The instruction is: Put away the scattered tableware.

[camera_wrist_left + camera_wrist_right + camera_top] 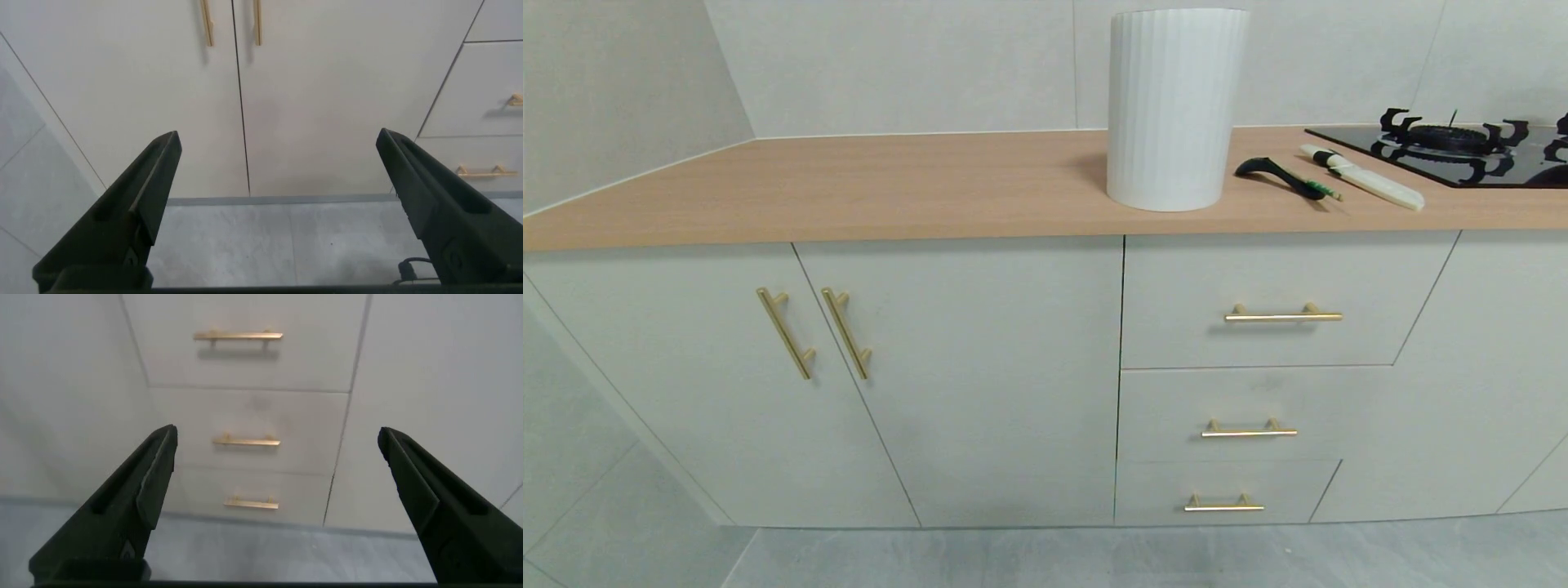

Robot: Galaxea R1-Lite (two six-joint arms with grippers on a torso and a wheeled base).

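Note:
On the wooden countertop (890, 188) stands a tall white ribbed holder (1174, 106). Just right of it lie a black-handled utensil (1282, 177) and a white knife with a black band (1364, 177). My left gripper (278, 143) is open and empty, low down, facing the double cabinet doors (237, 90). My right gripper (278, 437) is also open and empty, low down in front of the stack of drawers (245, 416).
A black gas hob (1454, 151) sits at the counter's right end. Below the counter are two cabinet doors with gold handles (813, 331) and three drawers with gold bar handles (1282, 315). Grey tiled floor (1094, 559) runs along the cabinet base.

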